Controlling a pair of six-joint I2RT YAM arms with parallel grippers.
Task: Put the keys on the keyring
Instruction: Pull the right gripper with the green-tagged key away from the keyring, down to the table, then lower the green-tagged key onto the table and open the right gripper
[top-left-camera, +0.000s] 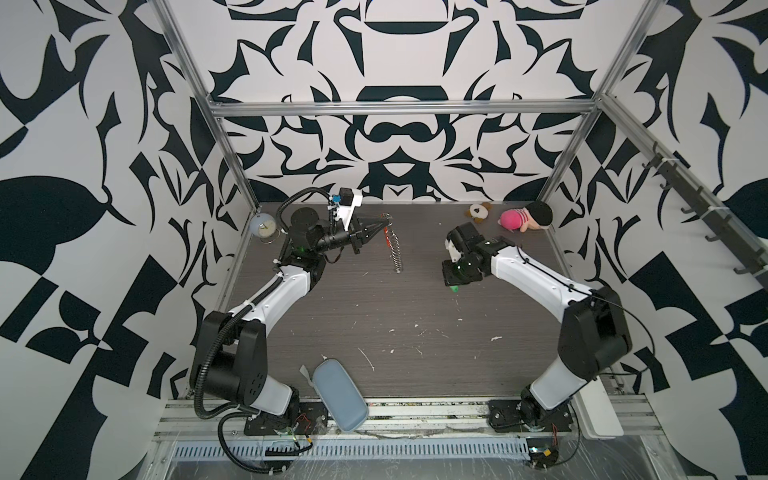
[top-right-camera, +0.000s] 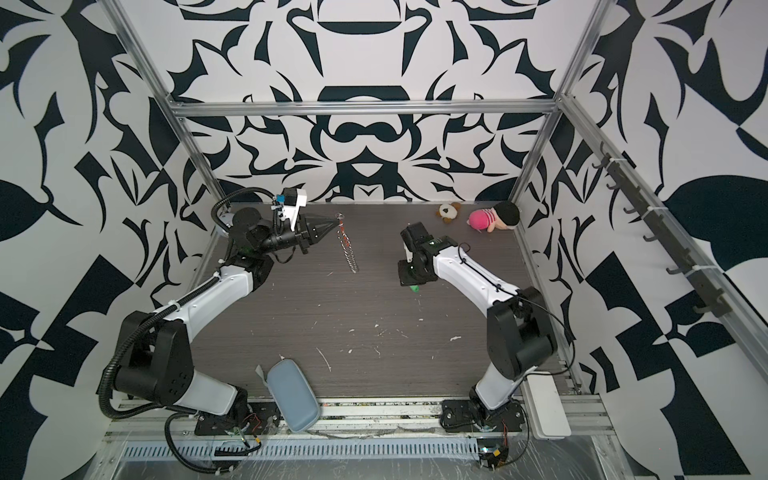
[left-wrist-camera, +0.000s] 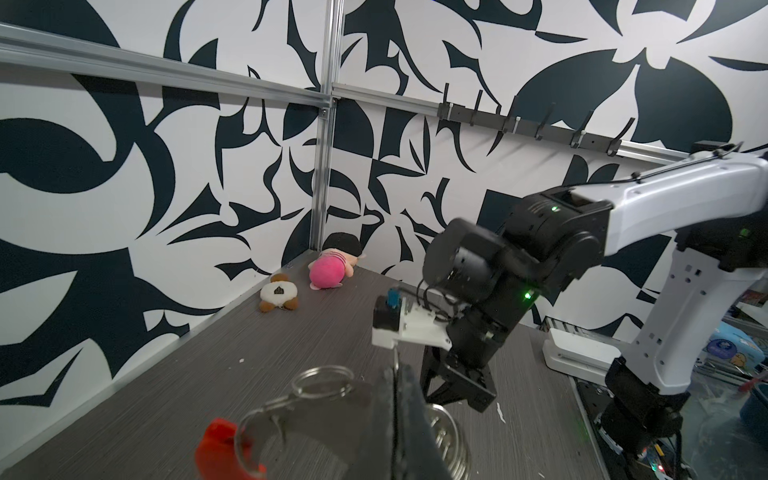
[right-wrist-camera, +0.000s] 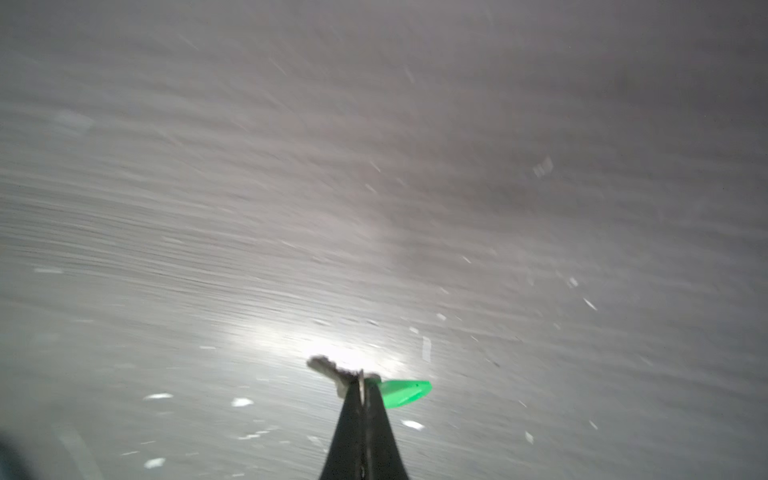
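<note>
The left pincer (top-left-camera: 380, 226) is clamped on one end of the keyring (top-left-camera: 395, 246), the loop trailing away from its tips. The right pincer (right-wrist-camera: 362, 385), well apart from it, is pinched on the keys (right-wrist-camera: 405, 393), blade sticking out one side, green tag the other.

Right of centre in both top views, the black right wrist (top-left-camera: 465, 266) hides most of the bright green plastic key tag (top-left-camera: 455, 288). The grey wood-grain tabletop (right-wrist-camera: 374, 166) is blurred in the right wrist view.
</note>
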